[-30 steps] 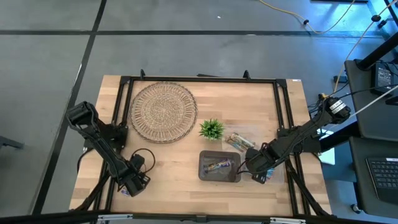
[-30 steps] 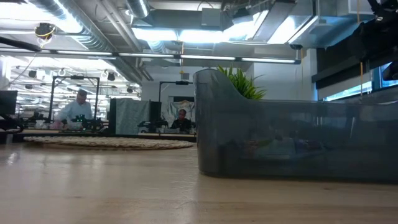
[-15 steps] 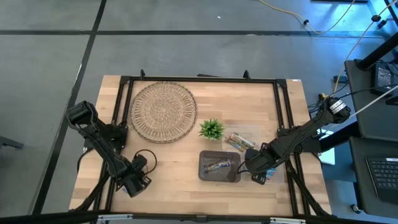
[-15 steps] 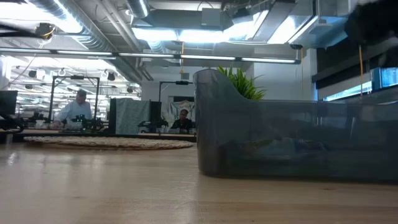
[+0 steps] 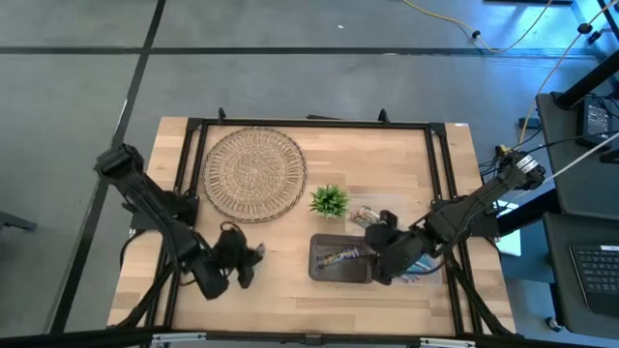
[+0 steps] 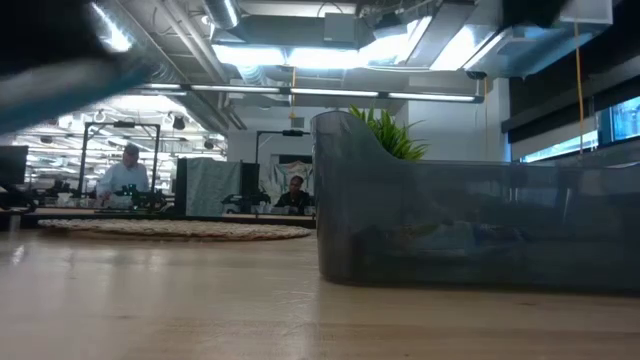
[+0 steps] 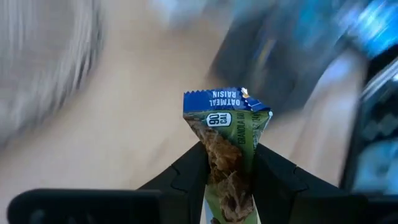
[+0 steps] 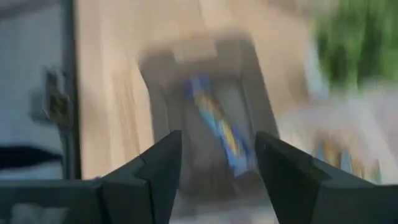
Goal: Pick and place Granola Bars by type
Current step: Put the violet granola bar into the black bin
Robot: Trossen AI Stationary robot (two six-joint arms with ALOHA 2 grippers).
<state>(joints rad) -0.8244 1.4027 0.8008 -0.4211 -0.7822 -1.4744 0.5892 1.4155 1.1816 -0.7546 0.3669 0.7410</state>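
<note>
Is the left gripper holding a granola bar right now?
Yes. The left gripper is shut on an oatmeal raisin bar, its fingers pinching the wrapper from both sides.

Light wood table (image 5: 290,280) w/ black frame rails along its edges, seen from above. Round woven mat (image 5: 253,174) laid flat at approx. 11 o'clock from table centre. Small green plant (image 5: 330,201) stood just right of centre, at approx. 4 o'clock from the mat. Grey bin (image 5: 340,258) set on the wood at approx. 5 o'clock from centre; a wrapped bar is seen inside. Granola bars (image 5: 368,218) laid on the table at approx. 3 o'clock, just beside the plant and above the bin's right end.
</note>
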